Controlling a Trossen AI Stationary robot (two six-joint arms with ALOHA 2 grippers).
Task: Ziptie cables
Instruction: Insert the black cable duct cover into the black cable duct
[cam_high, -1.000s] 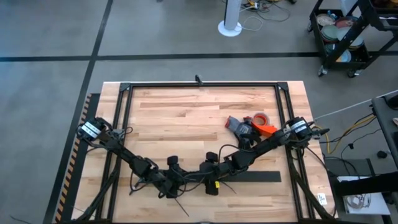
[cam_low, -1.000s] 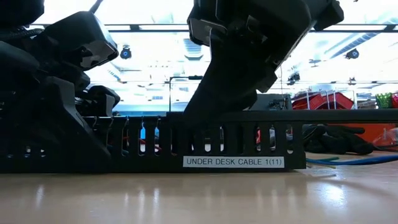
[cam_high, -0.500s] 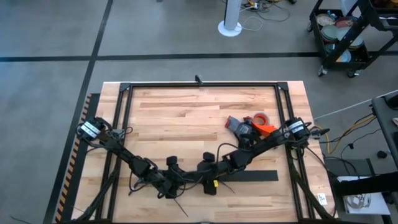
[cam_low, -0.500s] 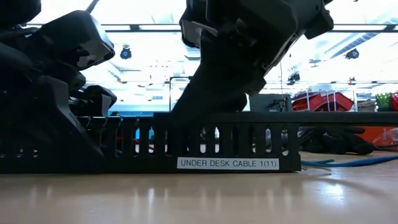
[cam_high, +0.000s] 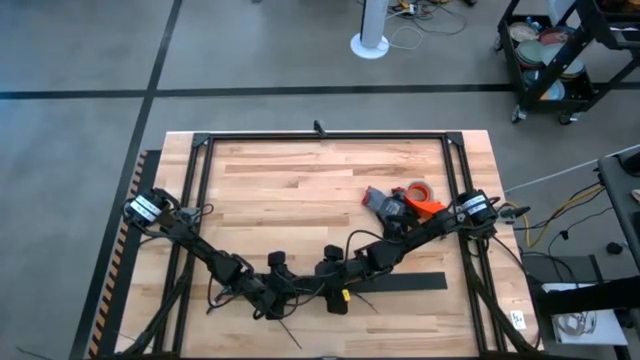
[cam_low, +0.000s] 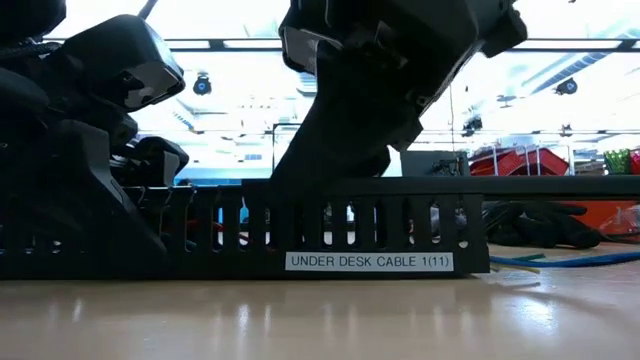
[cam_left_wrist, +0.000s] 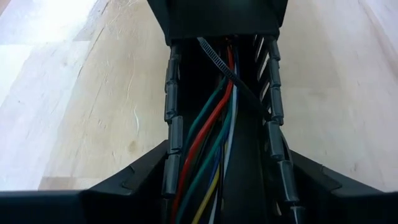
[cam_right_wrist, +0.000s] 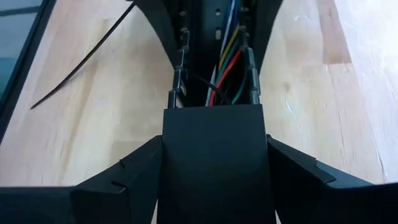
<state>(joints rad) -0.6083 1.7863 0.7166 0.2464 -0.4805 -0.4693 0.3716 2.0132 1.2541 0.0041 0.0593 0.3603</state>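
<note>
A long black comb-toothed duct (cam_high: 410, 283) lies near the table's front edge. The cables (cam_left_wrist: 214, 134), coloured wires, run inside it. A ziptie (cam_left_wrist: 231, 73) lies slantwise across them, and another ziptie (cam_right_wrist: 81, 68) lies loose on the wood. A flat black cover (cam_right_wrist: 211, 155) sits on top of the duct. My left gripper (cam_left_wrist: 228, 155) straddles the open stretch of the duct. My right gripper (cam_right_wrist: 214, 143) is around the covered stretch. Both meet at the front centre, left (cam_high: 275, 300) and right (cam_high: 335, 283). My left gripper has the duct's two toothed walls (cam_left_wrist: 171, 140) between its fingers, one finger outside each wall. The fingers lie across the duct, which rests on the table. My right gripper pinches the covered part of the duct by the cover's two long edges (cam_right_wrist: 166, 149). Its fingers come slanting down from the table's right and lie across the duct, which stays on the table.
A red tape roll (cam_high: 421, 189), an orange tool (cam_high: 429, 207) and a grey object (cam_high: 377, 198) lie right of centre. A black metal frame (cam_high: 320, 136) rims the table. Another ziptie (cam_high: 291, 335) lies by the front edge. Bare wood lies toward the far side.
My right gripper has moved a little toward the table's left edge. The black cover has slid left along the duct with it. The duct itself has shifted slightly left on the table.
</note>
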